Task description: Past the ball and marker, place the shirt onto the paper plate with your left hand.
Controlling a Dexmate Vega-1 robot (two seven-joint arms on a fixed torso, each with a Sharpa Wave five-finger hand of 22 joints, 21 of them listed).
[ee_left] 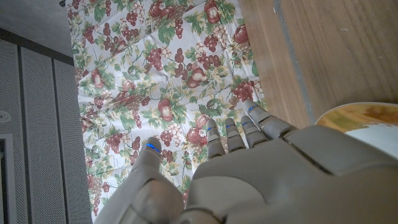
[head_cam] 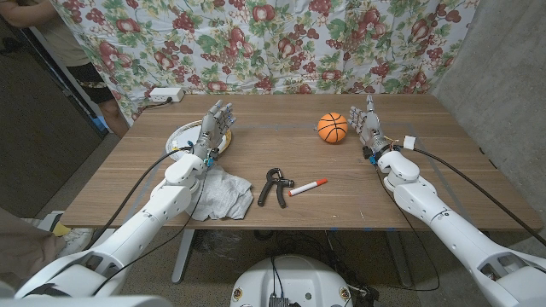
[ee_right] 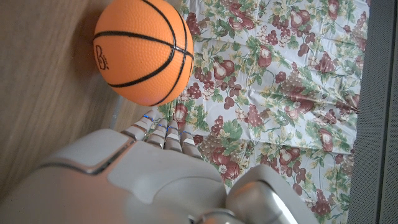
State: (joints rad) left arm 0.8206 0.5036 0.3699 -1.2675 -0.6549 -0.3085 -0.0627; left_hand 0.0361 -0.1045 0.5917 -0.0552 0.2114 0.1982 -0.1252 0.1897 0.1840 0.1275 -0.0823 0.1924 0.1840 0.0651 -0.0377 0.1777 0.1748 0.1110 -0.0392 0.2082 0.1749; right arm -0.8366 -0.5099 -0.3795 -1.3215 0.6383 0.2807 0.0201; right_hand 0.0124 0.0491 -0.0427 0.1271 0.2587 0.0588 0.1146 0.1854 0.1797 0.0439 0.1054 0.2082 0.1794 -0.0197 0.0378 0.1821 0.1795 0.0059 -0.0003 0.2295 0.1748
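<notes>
The shirt [head_cam: 220,194] lies crumpled in a pale heap on the near left part of the table [head_cam: 341,200], partly under your left forearm and just beside a black hand-grip exerciser [head_cam: 274,185]. It looks light, soft and limp, so expect it to sag and trail when lifted; judging by the folds, your best hold is a bunched ridge near the middle of the heap, where enough cloth gathers to stay in the fingers, not a thin edge that could slip out.

The paper plate [head_cam: 181,135] sits at the far left of the table, its rim showing beyond your left hand [head_cam: 214,128]. The marker [head_cam: 308,187] lies to the right of the exerciser, and the ball [head_cam: 333,127] stands further back on the right, well apart from the shirt.

Your left hand is raised over the plate's near edge, palm upright, fingers [ee_left: 239,134] extended and a little apart, holding nothing. In the left wrist view the fingertips point toward the floral cloth [head_cam: 281,43] hung behind the table, with the plate's rim [ee_left: 357,112] beside the hand. The hand is past the shirt, so you would need to bring it back toward you and lower it before grasping.

Your right hand [head_cam: 366,124] stands just beside the ball, fingers straight and close together, holding nothing; whether it touches the ball I cannot tell.
</notes>
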